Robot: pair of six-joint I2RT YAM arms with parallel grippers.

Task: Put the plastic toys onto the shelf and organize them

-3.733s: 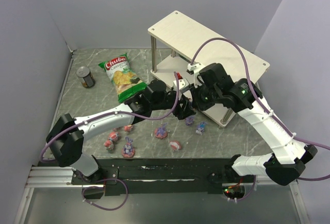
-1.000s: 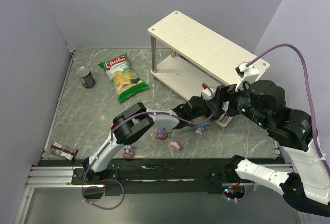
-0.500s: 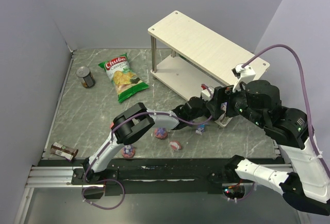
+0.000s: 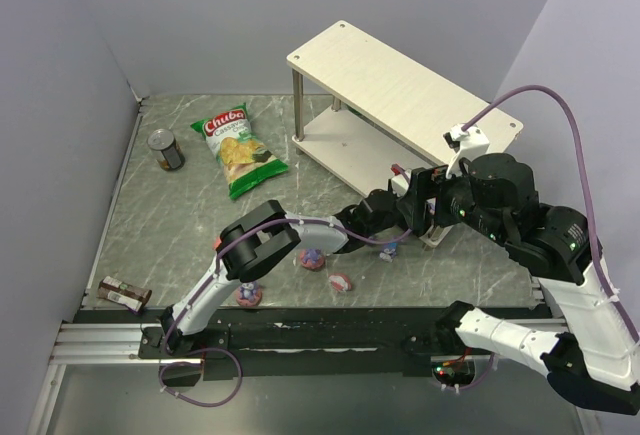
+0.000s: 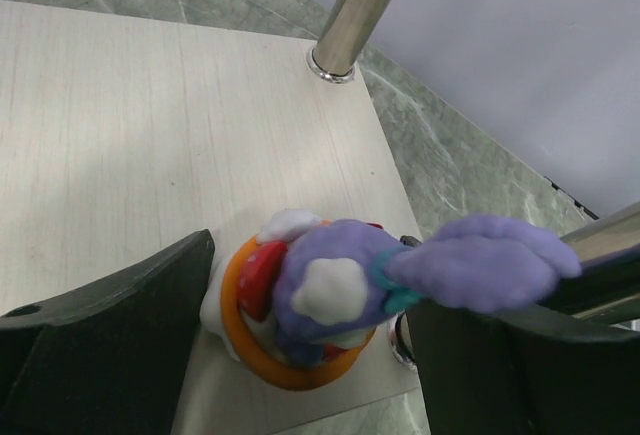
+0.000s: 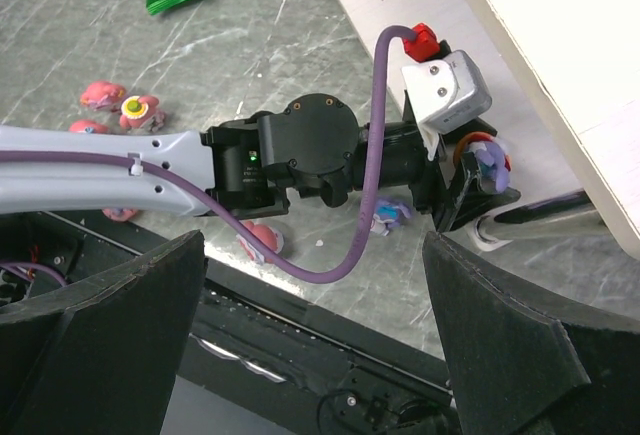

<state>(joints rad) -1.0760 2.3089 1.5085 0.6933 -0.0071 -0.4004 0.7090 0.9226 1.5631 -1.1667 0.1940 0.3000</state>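
Observation:
A purple bunny-eared toy with an orange base stands on the shelf's lower board, close to the corner post. My left gripper is open around it, one finger on each side, and a thin gap shows at the right finger. Seen from the right wrist, this toy sits at the left gripper's tip. My right gripper hangs wide open above the left arm, holding nothing. The shelf stands at the back right. More toys lie on the table.
A green chip bag and a dark can lie at the back left. A small dark object rests near the front left edge. Grey walls close in the left and back sides. Both arms crowd the shelf's near corner.
The left jaws have spread apart from the purple toy, which stays standing on the lower board. The right arm has risen and moved a little to the right above it.

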